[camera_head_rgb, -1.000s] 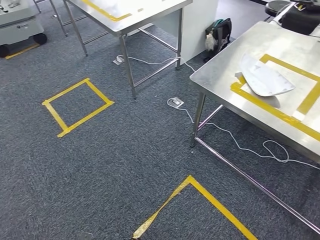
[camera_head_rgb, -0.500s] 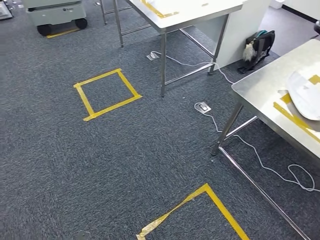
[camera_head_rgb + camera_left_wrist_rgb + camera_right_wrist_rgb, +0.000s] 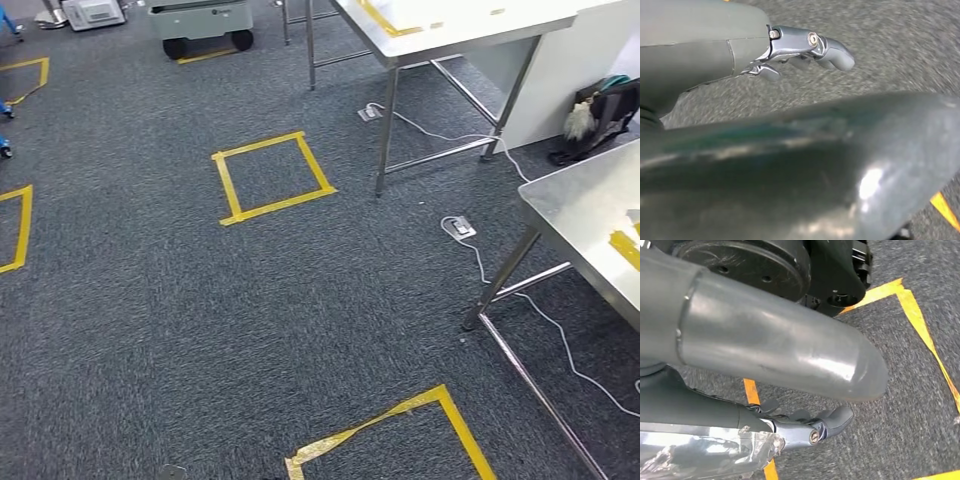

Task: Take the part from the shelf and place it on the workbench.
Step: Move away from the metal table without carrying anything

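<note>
A corner of the steel workbench (image 3: 581, 205) stands at the right edge of the head view, with a strip of yellow tape (image 3: 625, 245) on its top. My left hand (image 3: 806, 47) hangs above the grey carpet with its fingers stretched out and nothing in them. My right hand (image 3: 810, 430) also hangs over the carpet, fingers extended and holding nothing, beside yellow floor tape (image 3: 919, 315).
A second steel table (image 3: 453, 30) stands at the back, with a wheeled grey cart (image 3: 200, 20) to its left. Yellow tape squares (image 3: 272, 175) (image 3: 392, 430) mark the carpet. A white cable (image 3: 528, 300) and floor socket (image 3: 458, 227) lie by the workbench leg. A dark bag (image 3: 604, 105) leans against the white wall.
The camera has turned left, so the whole scene has slid right. The white part on the workbench has passed out of the picture, and more floor squares have come in.
</note>
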Controlling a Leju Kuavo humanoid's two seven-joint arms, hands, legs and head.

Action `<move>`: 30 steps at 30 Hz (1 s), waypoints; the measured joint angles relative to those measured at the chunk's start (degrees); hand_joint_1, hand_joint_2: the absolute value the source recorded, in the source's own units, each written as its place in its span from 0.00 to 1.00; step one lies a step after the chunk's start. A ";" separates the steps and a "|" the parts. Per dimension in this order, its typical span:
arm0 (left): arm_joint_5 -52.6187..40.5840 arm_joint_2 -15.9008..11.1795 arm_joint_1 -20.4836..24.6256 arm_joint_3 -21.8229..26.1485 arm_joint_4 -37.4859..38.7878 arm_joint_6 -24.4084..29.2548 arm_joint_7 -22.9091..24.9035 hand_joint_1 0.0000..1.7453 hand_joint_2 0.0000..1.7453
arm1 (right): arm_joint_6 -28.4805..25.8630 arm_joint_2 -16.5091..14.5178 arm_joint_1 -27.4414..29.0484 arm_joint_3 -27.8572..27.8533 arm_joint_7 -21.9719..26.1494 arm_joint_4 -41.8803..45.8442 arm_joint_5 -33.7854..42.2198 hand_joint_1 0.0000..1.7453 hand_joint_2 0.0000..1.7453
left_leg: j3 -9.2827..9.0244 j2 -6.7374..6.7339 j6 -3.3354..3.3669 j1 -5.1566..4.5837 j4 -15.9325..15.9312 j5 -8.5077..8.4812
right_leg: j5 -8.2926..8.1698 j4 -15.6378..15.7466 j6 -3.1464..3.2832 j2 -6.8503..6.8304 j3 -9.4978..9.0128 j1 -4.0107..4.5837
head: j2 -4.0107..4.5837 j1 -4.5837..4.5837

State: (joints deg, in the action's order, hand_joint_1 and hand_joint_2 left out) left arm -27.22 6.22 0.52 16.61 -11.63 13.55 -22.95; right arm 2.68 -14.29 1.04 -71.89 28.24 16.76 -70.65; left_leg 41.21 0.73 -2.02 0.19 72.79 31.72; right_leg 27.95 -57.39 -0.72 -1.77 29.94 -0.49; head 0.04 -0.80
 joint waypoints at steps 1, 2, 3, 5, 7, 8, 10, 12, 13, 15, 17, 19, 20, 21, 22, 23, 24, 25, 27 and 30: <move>0.01 0.01 -0.09 0.00 0.00 0.00 0.00 0.00 0.00 | 0.04 -0.01 -0.02 -0.02 0.00 0.08 -0.04 0.00 0.00 | -0.36 -0.16 -0.02 0.02 -0.33 -0.74 | 0.03 0.00 -0.01 -0.84 -0.01 0.00 | 0.00 -0.01; 0.01 0.01 -0.17 0.00 0.00 0.00 0.00 0.00 0.00 | 0.09 -0.02 -0.07 -0.02 0.00 0.14 -0.08 0.00 0.00 | -1.87 -0.48 0.00 0.03 -2.90 -2.36 | 0.09 0.00 -0.07 -1.59 -0.07 -0.02 | 0.00 -0.02; 0.01 0.00 -0.20 0.00 0.00 0.00 0.00 0.00 0.00 | 0.13 -0.05 -0.11 -0.02 0.00 0.22 -0.11 0.00 0.00 | -4.16 -1.43 0.03 0.03 -6.84 -4.25 | 0.17 -0.01 -0.20 -2.26 -0.19 0.00 | 0.00 -0.03; 0.01 0.05 0.00 0.00 0.00 0.00 0.00 0.00 0.00 | 0.21 -0.11 -0.11 -0.03 0.00 0.43 -0.15 0.00 0.00 | -8.01 -4.08 0.36 -0.25 -13.92 -6.23 | 0.56 -0.12 -0.71 -3.41 -0.28 0.37 | 0.00 -0.05; 0.01 0.12 0.15 0.00 0.00 0.00 0.00 0.00 0.00 | 0.24 -0.13 -0.13 -0.04 0.01 0.61 -0.16 0.00 0.00 | -9.02 -4.85 1.08 -0.54 -16.18 -6.08 | 0.95 0.01 -1.27 -4.51 -0.43 0.73 | 0.00 0.12; 0.01 0.12 0.11 0.00 0.01 0.00 0.00 0.00 0.00 | 0.25 -0.14 -0.19 -0.04 0.02 0.66 -0.16 0.00 0.00 | -8.97 -4.10 1.57 -0.51 -16.20 -6.13 | 1.05 0.15 -1.53 -5.08 -0.73 0.73 | 0.00 0.22; 0.02 0.08 -0.04 0.01 0.03 0.00 0.00 0.00 0.00 | 0.28 -0.22 -0.29 -0.04 0.03 0.81 -0.19 0.00 0.00 | -8.96 -2.83 2.33 -0.40 -16.34 -6.30 | 2.01 -0.82 -2.16 -3.95 -0.79 0.52 | 0.00 0.39; 0.02 0.01 0.01 0.03 0.04 0.00 0.00 0.00 0.00 | 0.38 -0.34 -0.17 -0.05 0.04 0.94 -0.25 0.00 0.00 | -8.94 -1.56 3.00 -0.22 -16.41 -6.55 | 5.07 -6.14 -2.56 -0.61 1.53 0.33 | 0.00 0.59; 0.02 -0.03 0.09 0.04 0.04 0.00 0.00 0.00 0.00 | 0.44 -0.39 -0.02 -0.08 0.04 0.97 -0.28 0.00 0.00 | -8.90 -0.83 3.23 -0.26 -16.40 -6.59 | 7.04 -10.38 -2.56 0.71 3.54 0.33 | 0.00 0.71; -0.02 -0.01 0.15 0.04 0.04 0.00 0.00 0.00 0.00 | 0.52 -0.40 0.20 -0.12 0.03 1.02 -0.32 0.00 0.00 | -8.88 0.85 3.39 -0.37 -16.37 -6.59 | 9.05 -17.06 -2.41 1.60 7.13 0.40 | 0.00 0.79; -0.05 -0.01 0.04 0.05 0.04 0.00 0.00 0.00 0.00 | 0.62 -0.41 0.23 -0.13 0.02 1.14 -0.34 0.00 0.00 | -8.99 2.59 3.40 -0.44 -16.34 -6.60 | 6.63 -15.66 -2.09 2.03 7.24 0.43 | 0.00 0.83; -0.09 -0.01 0.03 0.06 0.04 0.00 0.00 0.00 0.00 | 0.79 -0.46 0.20 -0.14 -0.02 1.38 -0.44 0.00 0.00 | -9.08 4.20 3.28 -0.46 -16.28 -6.60 | 2.11 -7.83 -1.73 4.28 4.16 0.31 | 0.00 0.85; -0.11 -0.01 0.10 0.07 0.04 0.00 0.01 0.00 0.00 | 0.89 -0.51 0.20 -0.15 -0.06 1.50 -0.54 0.00 0.00 | -9.00 4.98 3.13 -0.52 -16.16 -6.59 | 0.71 -4.27 -1.62 5.63 2.68 0.13 | 0.00 0.83; -0.14 0.01 0.16 0.07 0.04 0.00 0.01 0.00 0.00 | 0.99 -0.57 0.22 -0.17 -0.13 1.66 -0.64 0.00 0.00 | -8.82 5.67 2.88 -0.52 -16.08 -6.65 | 0.03 -1.98 -1.54 6.71 1.66 0.04 | 0.00 0.79; -0.15 0.02 0.17 0.07 0.04 0.00 0.02 0.00 0.00 | 1.10 -0.63 0.23 -0.20 -0.20 1.80 -0.73 0.00 0.00 | -8.58 6.33 2.53 -0.48 -16.04 -6.76 | -0.01 -1.02 -1.42 7.16 1.19 0.03 | 0.00 0.77; -0.16 0.03 0.09 0.07 0.05 0.00 0.02 0.00 0.00 | 1.16 -0.71 0.24 -0.21 -0.25 1.94 -0.78 0.00 0.00 | -8.32 7.01 2.15 -0.38 -16.07 -6.91 | 0.00 -0.82 -1.27 6.65 1.00 0.08 | 0.00 0.73; -0.16 0.00 -0.01 0.08 0.05 0.01 0.02 0.00 0.00 | 1.20 -0.80 0.24 -0.22 -0.28 2.08 -0.81 0.00 0.00 | -8.12 7.19 1.81 -0.25 -16.05 -6.96 | -0.14 -0.74 -0.97 6.02 0.91 0.10 | 0.00 0.74; -0.16 -0.04 -0.13 0.09 0.06 0.01 0.02 0.00 0.00 | 1.22 -0.89 0.22 -0.23 -0.28 2.21 -0.82 0.00 0.00 | -7.82 6.36 1.50 -0.28 -15.65 -6.62 | -0.29 -0.57 -0.68 5.34 0.84 0.08 | 0.00 0.67; -0.16 -0.12 -0.11 0.11 0.07 0.01 0.02 0.00 0.00 | 1.23 -1.05 0.22 -0.24 -0.27 2.42 -0.83 0.00 0.00 | -6.05 3.14 1.02 -0.40 -12.03 -4.13 | -0.52 -0.20 -0.22 3.78 0.74 -0.04 | 0.00 0.34; -0.23 0.00 0.19 0.11 0.07 0.00 0.03 0.00 0.00 | 1.36 -1.12 0.46 -0.26 -0.45 2.74 -0.96 0.00 0.00 | -1.22 0.29 0.36 -0.24 -2.00 0.43 | -0.35 -0.19 0.08 0.88 0.72 0.11 | 0.00 0.09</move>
State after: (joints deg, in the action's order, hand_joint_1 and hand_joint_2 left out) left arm -27.46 6.22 0.70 16.72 -11.56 13.55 -22.92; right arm 4.04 -15.41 1.50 -72.14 27.79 19.51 -71.60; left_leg 39.99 1.02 -1.65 -0.05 70.80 32.15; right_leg 27.60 -57.58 -0.63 -0.89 30.65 -0.38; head 0.04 -0.71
